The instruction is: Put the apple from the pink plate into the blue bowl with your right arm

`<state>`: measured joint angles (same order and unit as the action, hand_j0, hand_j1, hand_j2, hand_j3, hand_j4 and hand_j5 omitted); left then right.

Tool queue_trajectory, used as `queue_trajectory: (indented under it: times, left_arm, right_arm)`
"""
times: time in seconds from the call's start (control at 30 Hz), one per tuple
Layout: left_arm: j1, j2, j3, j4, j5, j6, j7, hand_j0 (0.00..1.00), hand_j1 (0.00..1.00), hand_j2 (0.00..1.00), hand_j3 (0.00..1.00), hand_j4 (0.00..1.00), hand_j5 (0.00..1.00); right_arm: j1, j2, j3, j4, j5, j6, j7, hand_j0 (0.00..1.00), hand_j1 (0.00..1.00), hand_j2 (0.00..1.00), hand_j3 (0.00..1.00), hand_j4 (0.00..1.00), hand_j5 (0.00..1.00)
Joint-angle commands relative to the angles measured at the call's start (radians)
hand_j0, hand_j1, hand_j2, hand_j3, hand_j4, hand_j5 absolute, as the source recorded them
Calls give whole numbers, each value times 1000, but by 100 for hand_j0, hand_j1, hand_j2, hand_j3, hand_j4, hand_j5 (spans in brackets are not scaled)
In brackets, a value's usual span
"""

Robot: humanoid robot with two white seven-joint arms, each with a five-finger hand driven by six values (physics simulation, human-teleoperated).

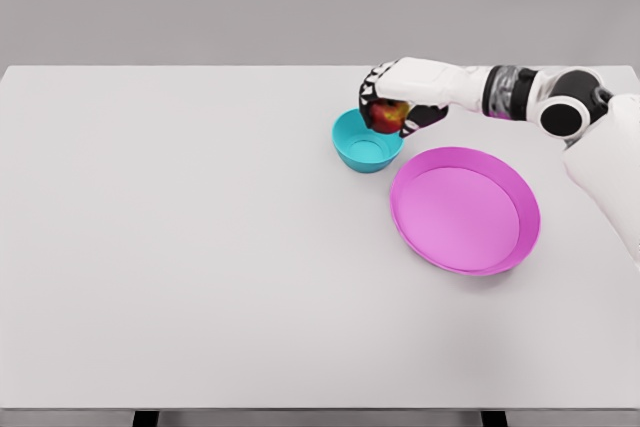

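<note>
Your right hand (393,97) is clamped around the red apple (388,115) over the rim of the blue bowl (366,143), the pink plate (465,210) bare; it's likely light, rigid, smooth-skinned, so keep fingers wrapped around its middle.

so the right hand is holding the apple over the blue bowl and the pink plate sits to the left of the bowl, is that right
Not quite. The head view shows the pink plate to the right of the blue bowl, a little nearer the camera, not to its left. The rest holds: the right hand grasps the apple at the bowl's far right rim.
</note>
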<state>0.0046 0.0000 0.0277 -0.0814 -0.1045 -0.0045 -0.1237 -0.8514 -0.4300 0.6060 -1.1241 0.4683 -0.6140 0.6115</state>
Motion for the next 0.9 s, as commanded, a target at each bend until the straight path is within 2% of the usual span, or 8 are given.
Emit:
queue_trajectory:
  times: [0.0,0.37,0.4,0.43,0.47,0.77,0.83,0.87]
  left_arm:
    - [0,0,0,0,0,0,-1,100,100,100,100,100,100]
    - [2,0,0,0,0,0,-1,100,100,100,100,100,100]
    - [2,0,0,0,0,0,-1,100,100,100,100,100,100]
    - [2,0,0,0,0,0,1,100,100,100,100,100,100]
    - [2,0,0,0,0,0,-1,100,100,100,100,100,100]
    - [2,0,0,0,0,0,-1,100,100,100,100,100,100]
    - [2,0,0,0,0,1,-1,100,100,100,100,100,100]
    - [2,0,0,0,0,1,-1,100,100,100,100,100,100]
  right_arm:
    - [0,17,5,14,0,3,-1,37,37,37,37,37,37]
    - [-6,48,15,35,21,3,-1,41,41,41,41,41,41]
    - [-6,53,15,38,21,3,-1,49,49,49,49,49,49]
    - [-8,56,15,49,21,3,-1,87,87,87,87,87,87]
    - [-9,56,15,47,21,3,-1,100,100,100,100,100,100]
    - [-15,45,5,29,18,3,-1,100,100,100,100,100,100]
    - [-21,36,0,-6,13,3,-1,100,100,100,100,100,100]
    - [-20,1,-26,-45,7,3,-1,100,100,100,100,100,100]
